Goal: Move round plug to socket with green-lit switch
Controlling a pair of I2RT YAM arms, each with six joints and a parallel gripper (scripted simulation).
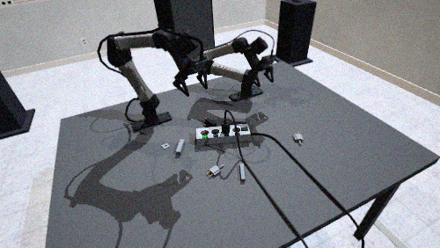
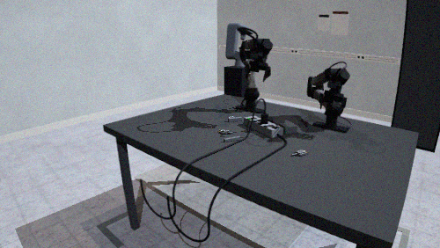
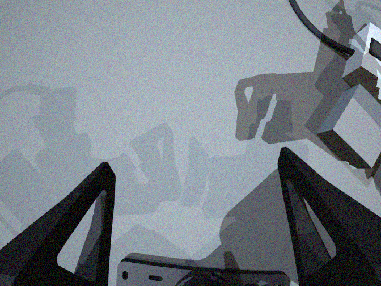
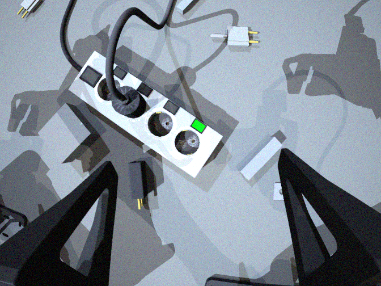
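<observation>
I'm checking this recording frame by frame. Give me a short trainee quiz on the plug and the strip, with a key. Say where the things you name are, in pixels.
1. Multiple choice: where is the round black plug (image 1: 225, 128) (image 2: 264, 119) (image 4: 130, 106)?
A) Loose on the table
B) In a socket of the white rectangular power strip (image 1: 220, 139) (image 2: 269, 131) (image 3: 354, 64) (image 4: 197, 163)
C) In the socket beside the green-lit switch

2. True or false: the strip's own thick black cord (image 1: 282, 154) (image 2: 285, 142) (image 3: 310, 27) (image 4: 63, 33) leaves it at the end nearest the green-lit switch (image 1: 205, 136) (image 2: 249, 119) (image 4: 198, 125).

3. Fill in: between the plug and the green-switch socket (image 1: 204, 132) (image 4: 187, 142) there is ___ empty socket(s).

Key: 1 B; 2 false; 3 one.
</observation>
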